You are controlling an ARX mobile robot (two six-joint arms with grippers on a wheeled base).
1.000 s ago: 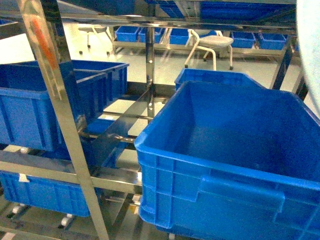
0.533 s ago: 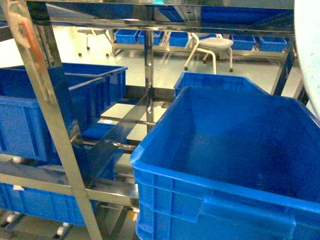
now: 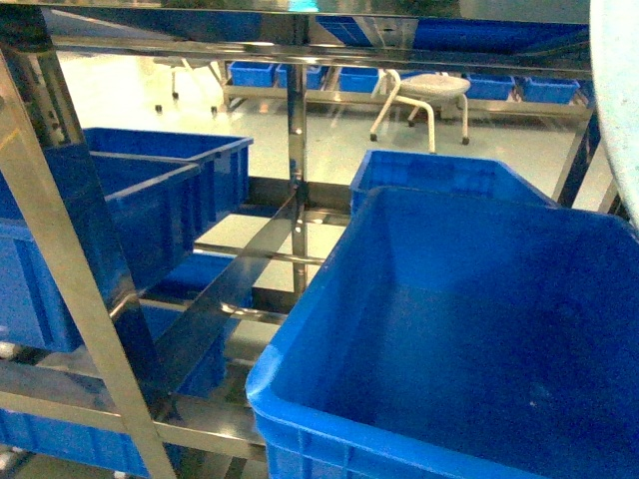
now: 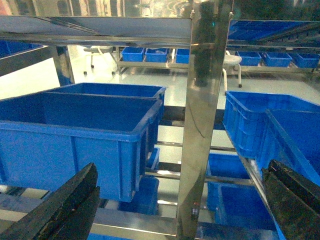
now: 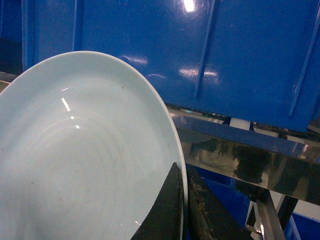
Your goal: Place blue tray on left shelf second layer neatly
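The pale blue tray (image 5: 75, 160) fills the left of the right wrist view, held on edge, its rim pinched between the black fingers of my right gripper (image 5: 183, 200). In the head view only a sliver of the blue tray (image 3: 617, 90) shows at the right edge, above a large crate. The steel left shelf (image 3: 70, 279) stands close in front, its tiers carrying deep blue crates. My left gripper (image 4: 180, 210) is open, its fingers (image 4: 65, 205) wide apart either side of a shelf post (image 4: 202, 125), holding nothing.
A large dark-blue crate (image 3: 449, 339) sits directly ahead, with a second crate (image 3: 439, 175) behind it. Two more crates (image 3: 130, 210) occupy the left bay. A crate wall (image 5: 200, 55) hangs over a steel rail (image 5: 240, 160). A white stool (image 3: 424, 95) stands beyond.
The head view has moved closer and lower toward the shelf; crates loom larger, the front post has slid left. The tray sliver stays at the right edge.
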